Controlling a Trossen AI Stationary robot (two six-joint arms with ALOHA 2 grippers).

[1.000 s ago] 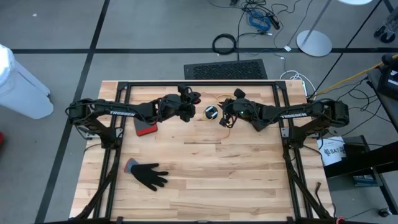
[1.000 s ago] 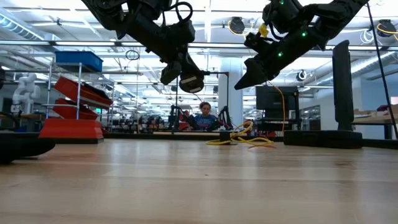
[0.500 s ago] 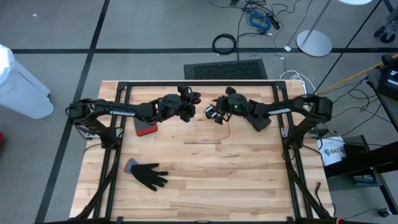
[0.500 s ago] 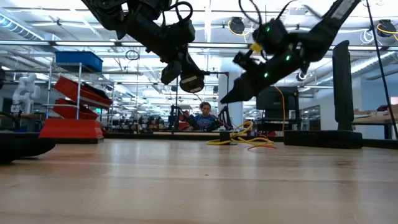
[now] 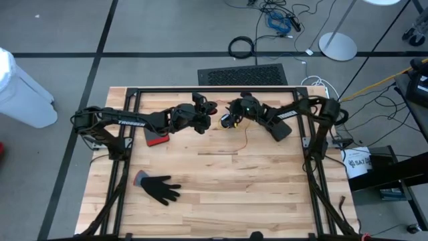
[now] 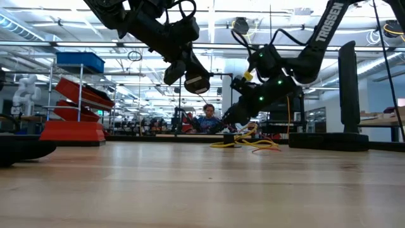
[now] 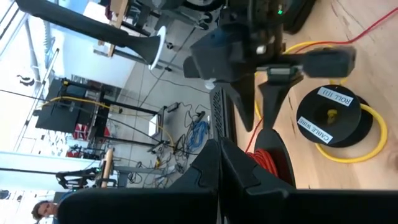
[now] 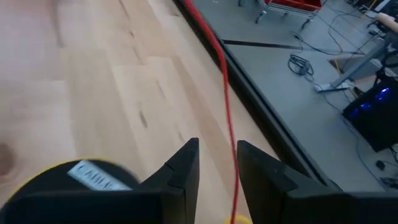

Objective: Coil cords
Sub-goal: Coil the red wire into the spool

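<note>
Pale smooth wooden table, matt black fabric glove.

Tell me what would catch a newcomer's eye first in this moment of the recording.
Both end effectors meet nose to nose at the table's far middle: the left end effector shut, the right end effector parted around a thin red-orange cord. Right below them lies a black spool wound with yellow cord. A black glove lies alone on the near left of the table.

Spool between both grippers at the table's rear; glove front-left.
</note>
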